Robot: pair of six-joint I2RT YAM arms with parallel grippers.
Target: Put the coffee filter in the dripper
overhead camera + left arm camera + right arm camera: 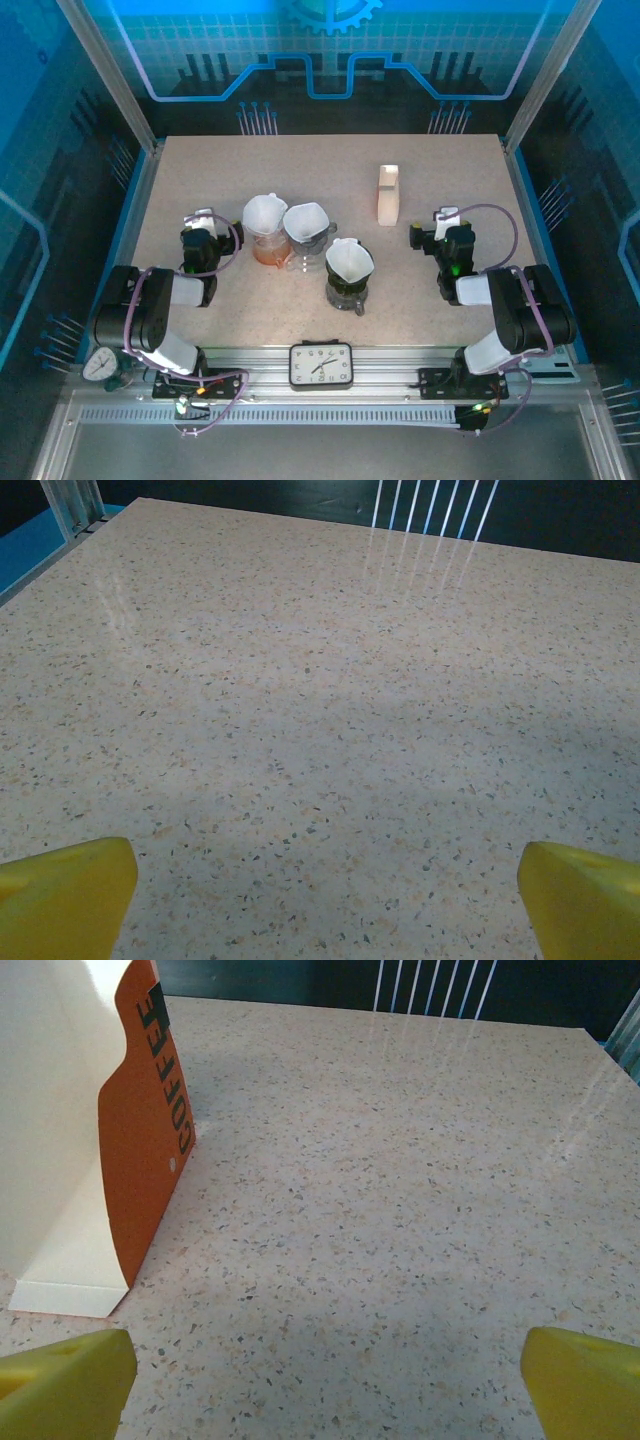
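Three drippers stand mid-table in the top view. An orange-tinted one has a white coffee filter standing in it. A grey one sits beside it, its inside pale. A dark one nearer the front holds a white paper cone. My left gripper is held open above the table left of them, its yellow fingertips wide apart over bare tabletop. My right gripper is open too, to the right of a white-and-orange box marked COFFEE.
The COFFEE box stands upright behind and right of the drippers. A small clock sits on the rail at the near edge. Metal frame posts and blue walls bound the speckled table.
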